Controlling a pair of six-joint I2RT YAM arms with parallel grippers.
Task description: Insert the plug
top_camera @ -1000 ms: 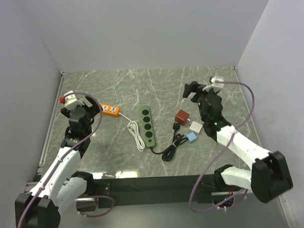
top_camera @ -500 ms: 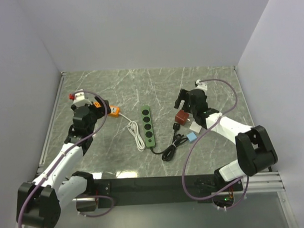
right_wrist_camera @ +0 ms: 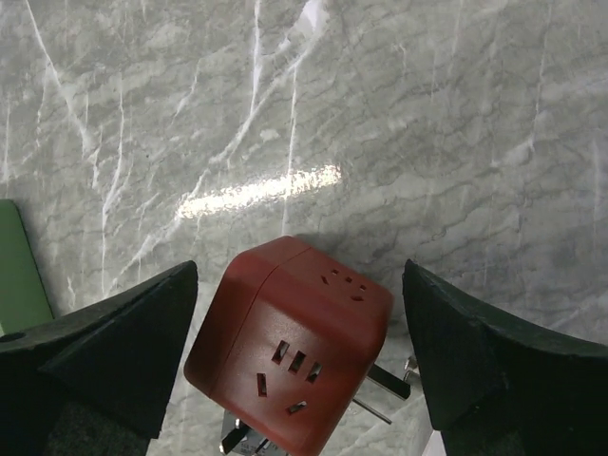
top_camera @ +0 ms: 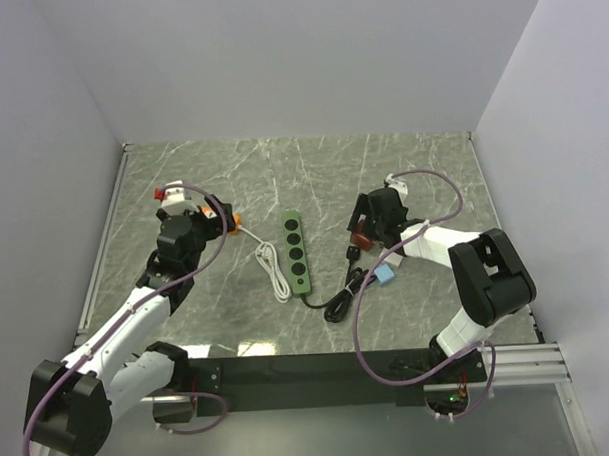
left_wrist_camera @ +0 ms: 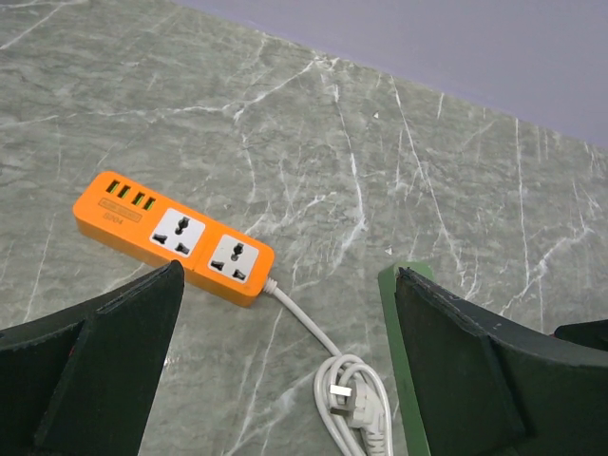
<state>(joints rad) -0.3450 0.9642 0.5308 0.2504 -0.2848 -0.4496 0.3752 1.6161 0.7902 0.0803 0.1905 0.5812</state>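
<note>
**Left pincer** [left_wrist_camera: 287,275]: jaws stand wide apart with nothing between them, above the counter [left_wrist_camera: 427,142].
- The orange power strip [left_wrist_camera: 176,236] lies beyond the left finger, sockets up. The wrist view shows it whole, but the overhead view has most of it covered by the arm.
- Its white cord [left_wrist_camera: 302,321] runs in between the fingers and ends at the white plug [left_wrist_camera: 353,399]. The plug lies loose on a coil of cord near the right finger.
- The frame edge cuts off the lower part of that coil.
- Of the green power strip [left_wrist_camera: 392,332], only a thin sliver shows against the right finger in this view. The overhead view shows it whole, to the right of this pincer.

**Right pincer** [right_wrist_camera: 300,271]: jaws stand wide apart, one finger on either side of the red adapter [right_wrist_camera: 294,332], with no contact visible.
- The adapter sits on the counter, corner-on to the wrist camera, with socket slots on two faces.
- Metal prongs stick out at its lower right and underneath. How many there are cannot be made out.
- In the overhead view this pincer hides part of the adapter.

A black cable [top_camera: 342,297] lies coiled nearer the arm bases than the right pincer, and its plug end is too small to read. A blue cube [top_camera: 384,275] lies just beside it
</note>
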